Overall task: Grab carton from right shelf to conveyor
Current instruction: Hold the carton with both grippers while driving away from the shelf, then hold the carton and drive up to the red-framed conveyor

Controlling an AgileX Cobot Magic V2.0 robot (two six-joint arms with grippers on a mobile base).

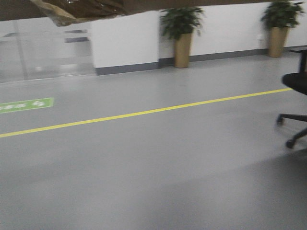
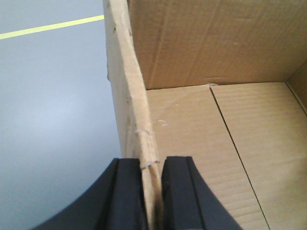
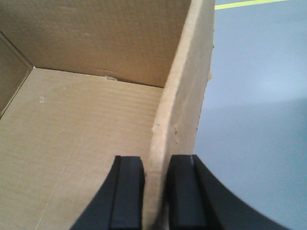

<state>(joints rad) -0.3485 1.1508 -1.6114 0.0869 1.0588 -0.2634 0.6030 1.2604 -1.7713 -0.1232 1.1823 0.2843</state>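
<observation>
The carton (image 2: 201, 124) is an open brown cardboard box, held up off the floor. My left gripper (image 2: 152, 165) is shut on its left wall, one black finger outside and one inside. On the opposite wall of the carton (image 3: 86, 124) my right gripper (image 3: 156, 163) is shut the same way. In the front view only the carton's ragged lower edge (image 1: 81, 10) shows, along the top of the frame. Neither the right shelf nor the conveyor is in view.
Smooth grey floor with a yellow line (image 1: 144, 113) and a green floor sticker (image 1: 26, 104). A black office chair (image 1: 295, 110) stands at the right edge. Two potted plants (image 1: 182, 33) (image 1: 279, 26) stand by the white wall; glass partition (image 1: 45, 52) at left.
</observation>
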